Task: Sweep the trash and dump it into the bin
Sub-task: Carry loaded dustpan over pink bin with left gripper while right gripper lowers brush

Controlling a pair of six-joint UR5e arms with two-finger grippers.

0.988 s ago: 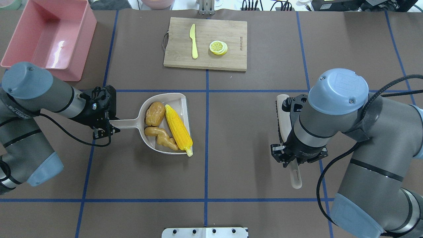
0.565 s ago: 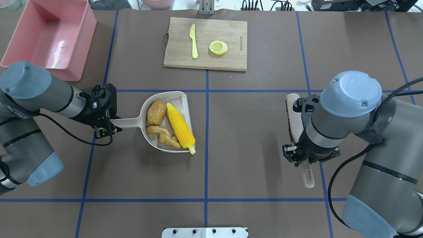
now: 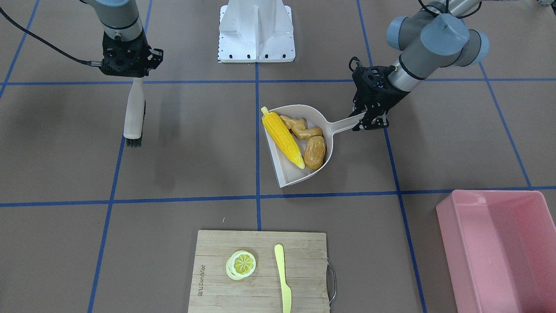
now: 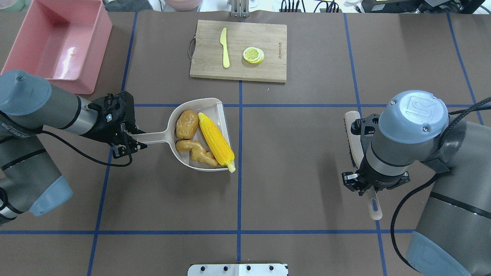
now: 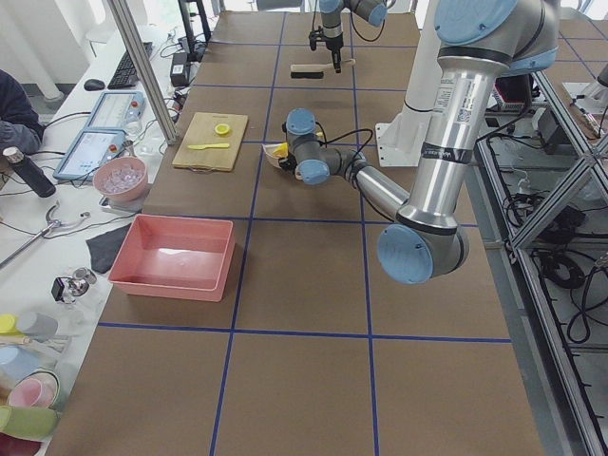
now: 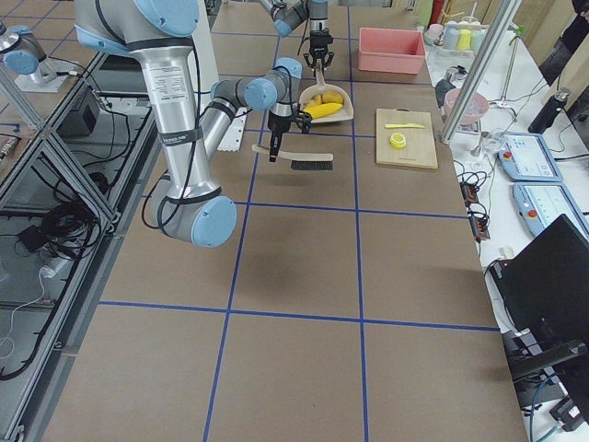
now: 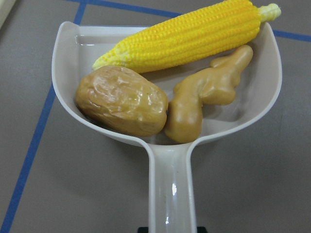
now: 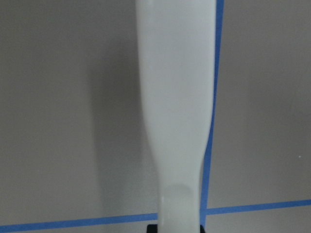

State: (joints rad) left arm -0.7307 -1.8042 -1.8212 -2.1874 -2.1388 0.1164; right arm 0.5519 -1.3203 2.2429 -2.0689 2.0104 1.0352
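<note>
A raised emblem in a rounded square on the right arm's blue joint cap (image 4: 418,109) reads as the letters "UR". The wooden cutting board (image 4: 238,63), at the middle of the table's far edge, carries a short burned-in line of lettering (image 4: 279,50) near its right end, too small to read. Dark print on the left arm's grey sleeve (image 4: 15,131) cannot be read either.

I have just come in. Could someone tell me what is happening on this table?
The left end effector grips the handle of a dustpan loaded with three pieces of toy trash: a corn cob, a ginger root and a potato. The right end effector holds a brush off to the side, away from the pan. The pink bin in the corner holds nothing, so the load is not yet dumped.
</note>
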